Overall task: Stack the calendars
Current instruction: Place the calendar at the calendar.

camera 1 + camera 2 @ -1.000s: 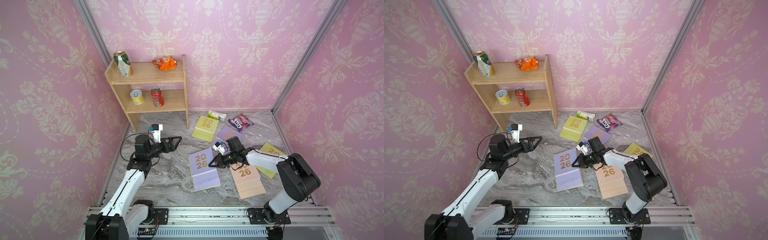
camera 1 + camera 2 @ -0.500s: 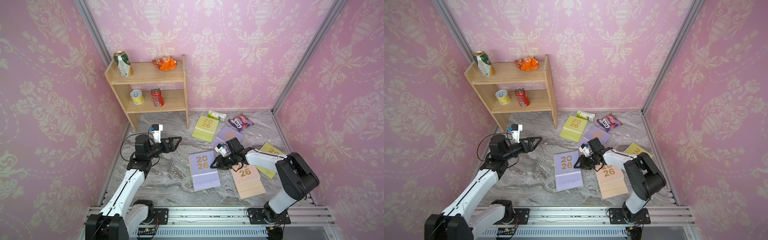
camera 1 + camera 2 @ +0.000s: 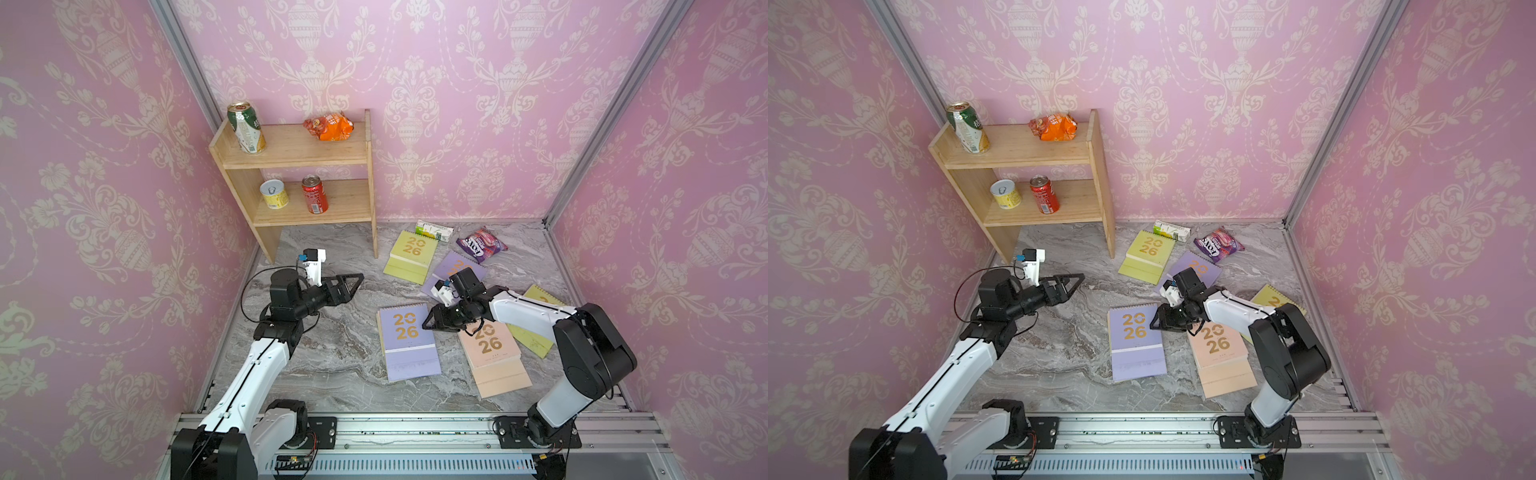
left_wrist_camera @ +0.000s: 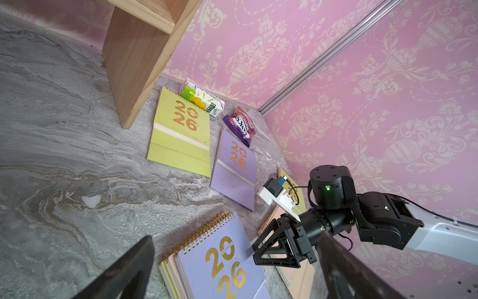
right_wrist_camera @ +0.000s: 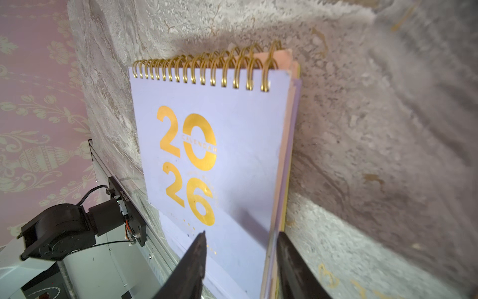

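— Where are the calendars?
— A lilac-topped pile (image 3: 409, 336) lies mid-desk (image 3: 332, 365), with peach and yellow-green edges showing beneath it. A peach calendar (image 3: 490, 345) lies just beside it. Farther back are a yellow-green calendar (image 3: 411, 255) near the shelf (image 3: 316, 158) and a lilac calendar (image 3: 457, 266).
— And the tools?
— The right tool (image 3: 426, 324) is at the pile's edge nearest the peach calendar, jaws parted and clamping nothing. The left tool (image 3: 358, 277) hangs wide open above bare desk.
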`<act>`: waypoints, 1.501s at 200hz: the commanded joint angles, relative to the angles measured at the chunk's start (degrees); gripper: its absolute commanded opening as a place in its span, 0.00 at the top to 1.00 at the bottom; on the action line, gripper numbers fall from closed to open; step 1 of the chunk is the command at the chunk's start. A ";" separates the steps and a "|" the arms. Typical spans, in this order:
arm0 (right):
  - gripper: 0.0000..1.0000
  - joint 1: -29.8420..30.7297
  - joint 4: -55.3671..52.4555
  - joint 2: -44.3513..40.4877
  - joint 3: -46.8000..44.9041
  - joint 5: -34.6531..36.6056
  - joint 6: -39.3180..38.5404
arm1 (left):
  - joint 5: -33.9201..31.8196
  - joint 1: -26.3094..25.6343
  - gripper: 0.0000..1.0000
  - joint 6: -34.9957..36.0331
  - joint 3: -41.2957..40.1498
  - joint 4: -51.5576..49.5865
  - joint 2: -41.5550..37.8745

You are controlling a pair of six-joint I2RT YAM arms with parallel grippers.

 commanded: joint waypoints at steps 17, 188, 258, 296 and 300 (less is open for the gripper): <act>0.53 -0.06 -2.92 1.89 2.91 4.69 -1.98 | -0.05 -0.59 0.01 1.84 1.61 -1.35 -0.80; 0.54 2.24 -4.04 5.39 8.66 5.45 -3.58 | 0.21 -0.55 0.01 1.93 1.62 -1.28 -0.14; 0.54 1.17 -5.14 2.99 8.71 9.59 -3.01 | 0.01 -0.69 0.01 1.92 1.78 -1.17 0.25; 0.53 -5.26 -4.71 -0.96 7.01 11.76 -2.17 | -3.65 -0.88 0.01 4.55 4.99 -6.16 2.78; 0.53 -6.19 -4.77 -1.29 6.97 11.79 -2.18 | -4.46 -0.97 0.01 5.06 5.42 -7.08 3.23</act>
